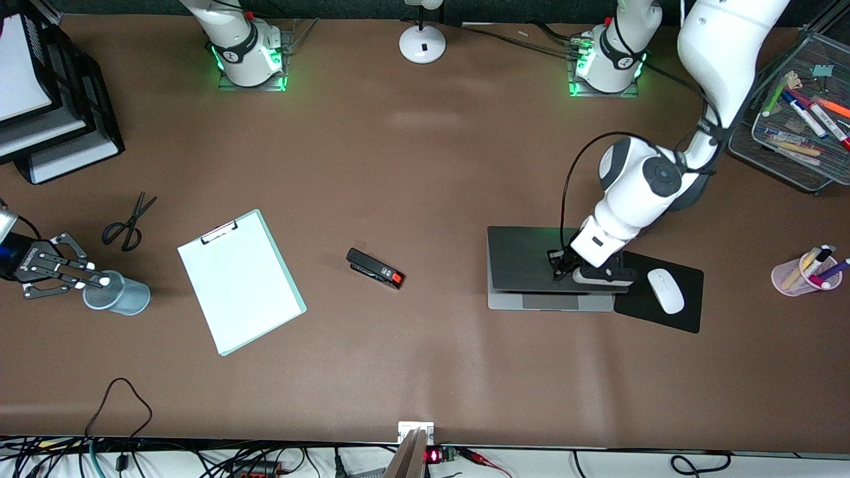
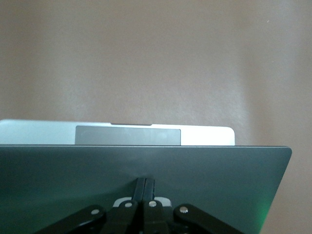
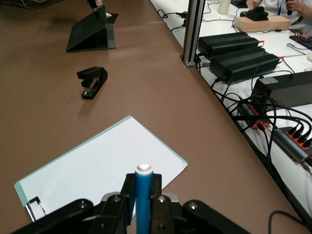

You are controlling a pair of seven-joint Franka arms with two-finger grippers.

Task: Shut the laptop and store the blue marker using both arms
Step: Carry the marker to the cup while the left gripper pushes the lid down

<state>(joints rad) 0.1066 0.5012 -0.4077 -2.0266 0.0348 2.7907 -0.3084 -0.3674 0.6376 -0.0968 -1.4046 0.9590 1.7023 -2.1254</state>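
The silver-grey laptop (image 1: 531,272) lies toward the left arm's end of the table, its dark lid tilted low over the base. Only the trackpad strip (image 2: 127,135) shows; the keyboard is hidden. My left gripper (image 1: 559,263) is shut, its fingertips (image 2: 145,183) pressed on the lid (image 2: 146,163). My right gripper (image 1: 93,280) is shut on the blue marker (image 3: 143,195), whitish end outward, at the rim of a blue-grey cup (image 1: 123,295) at the right arm's end. The laptop also shows in the right wrist view (image 3: 90,31).
A clipboard with white paper (image 1: 239,282), scissors (image 1: 129,222) and a black stapler (image 1: 375,267) lie mid-table. A black mouse pad (image 1: 684,315) with a white mouse (image 1: 665,290) lies beside the laptop. There is also a pink pen cup (image 1: 803,272), a mesh tray (image 1: 750,143) and paper trays (image 1: 40,99).
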